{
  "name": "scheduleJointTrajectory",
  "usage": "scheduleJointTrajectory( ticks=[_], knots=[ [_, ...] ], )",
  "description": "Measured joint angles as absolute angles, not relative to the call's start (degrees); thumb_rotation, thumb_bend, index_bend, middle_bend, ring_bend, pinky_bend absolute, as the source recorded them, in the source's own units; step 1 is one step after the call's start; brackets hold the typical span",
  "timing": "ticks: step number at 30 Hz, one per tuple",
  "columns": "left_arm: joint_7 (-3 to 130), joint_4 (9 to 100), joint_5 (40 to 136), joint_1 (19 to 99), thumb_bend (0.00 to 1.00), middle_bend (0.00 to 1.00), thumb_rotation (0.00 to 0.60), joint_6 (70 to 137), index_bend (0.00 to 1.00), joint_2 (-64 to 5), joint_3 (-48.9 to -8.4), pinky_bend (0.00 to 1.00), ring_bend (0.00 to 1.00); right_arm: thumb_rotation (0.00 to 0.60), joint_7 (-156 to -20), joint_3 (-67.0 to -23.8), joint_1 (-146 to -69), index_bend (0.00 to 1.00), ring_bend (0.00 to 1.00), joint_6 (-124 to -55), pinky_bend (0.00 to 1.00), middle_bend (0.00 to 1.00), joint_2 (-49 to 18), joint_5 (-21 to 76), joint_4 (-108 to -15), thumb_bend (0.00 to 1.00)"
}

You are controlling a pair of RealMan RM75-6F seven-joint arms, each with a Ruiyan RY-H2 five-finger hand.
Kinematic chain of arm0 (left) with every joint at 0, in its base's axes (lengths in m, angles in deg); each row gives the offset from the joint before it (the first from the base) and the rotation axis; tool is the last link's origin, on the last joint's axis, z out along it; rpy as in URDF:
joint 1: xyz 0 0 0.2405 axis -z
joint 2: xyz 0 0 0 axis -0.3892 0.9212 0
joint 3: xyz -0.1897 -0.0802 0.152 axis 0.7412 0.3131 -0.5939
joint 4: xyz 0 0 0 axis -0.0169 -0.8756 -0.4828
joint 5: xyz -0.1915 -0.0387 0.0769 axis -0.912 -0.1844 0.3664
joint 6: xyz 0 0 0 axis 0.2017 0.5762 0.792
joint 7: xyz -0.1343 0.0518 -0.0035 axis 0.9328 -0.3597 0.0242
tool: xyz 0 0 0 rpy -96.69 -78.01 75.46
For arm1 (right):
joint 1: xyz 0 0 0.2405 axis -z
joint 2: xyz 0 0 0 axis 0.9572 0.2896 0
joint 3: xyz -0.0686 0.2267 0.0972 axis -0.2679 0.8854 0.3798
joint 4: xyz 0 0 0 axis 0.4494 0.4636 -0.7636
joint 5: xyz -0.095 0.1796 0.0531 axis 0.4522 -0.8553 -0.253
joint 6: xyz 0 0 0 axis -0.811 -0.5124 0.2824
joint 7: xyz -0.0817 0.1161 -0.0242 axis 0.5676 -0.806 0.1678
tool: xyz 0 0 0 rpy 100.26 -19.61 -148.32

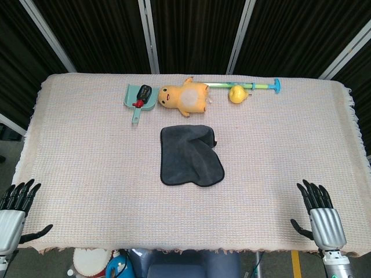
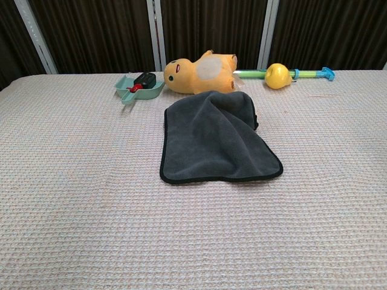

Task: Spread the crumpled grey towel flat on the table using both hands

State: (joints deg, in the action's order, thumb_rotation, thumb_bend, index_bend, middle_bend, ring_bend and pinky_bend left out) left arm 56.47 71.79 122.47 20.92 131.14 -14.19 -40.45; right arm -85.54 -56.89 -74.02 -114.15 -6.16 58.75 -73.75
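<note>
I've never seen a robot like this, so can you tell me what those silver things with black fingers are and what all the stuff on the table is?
Those are the robot's two hands, the left hand and the right hand. Both wait at the near table edge with fingers apart, holding nothing. One picture looks down from the robot's head; the other looks forward from its chest and shows no hands. On the woven tablecloth lies a grey towel, partly folded over at its far corner. Behind it are an orange plush toy, a green dustpan, and a yellow ball beside a green and blue stick.
</note>
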Motion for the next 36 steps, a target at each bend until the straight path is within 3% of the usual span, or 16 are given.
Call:
scheduleJointTrajectory(
  ticks=[19,36],
  knots=[
    [59.11,71.37,119.02,21.39,0.0,0.0,0.6,131.68,0.0,-12.52,-37.51,0.0,0.0,0.6,-85.31,-56.58,-74.19,0.0,0.0,-113.37,0.04,0.0,-5.82,57.76,-74.22,0.26],
    [59.46,71.44,118.74,21.5,0.0,0.0,0.6,131.6,0.0,-12.26,-37.31,0.0,0.0,0.6,-85.79,-56.66,-74.12,0.0,0.0,-113.82,0.04,0.0,-5.8,58.23,-73.58,0.26]
  ],
)
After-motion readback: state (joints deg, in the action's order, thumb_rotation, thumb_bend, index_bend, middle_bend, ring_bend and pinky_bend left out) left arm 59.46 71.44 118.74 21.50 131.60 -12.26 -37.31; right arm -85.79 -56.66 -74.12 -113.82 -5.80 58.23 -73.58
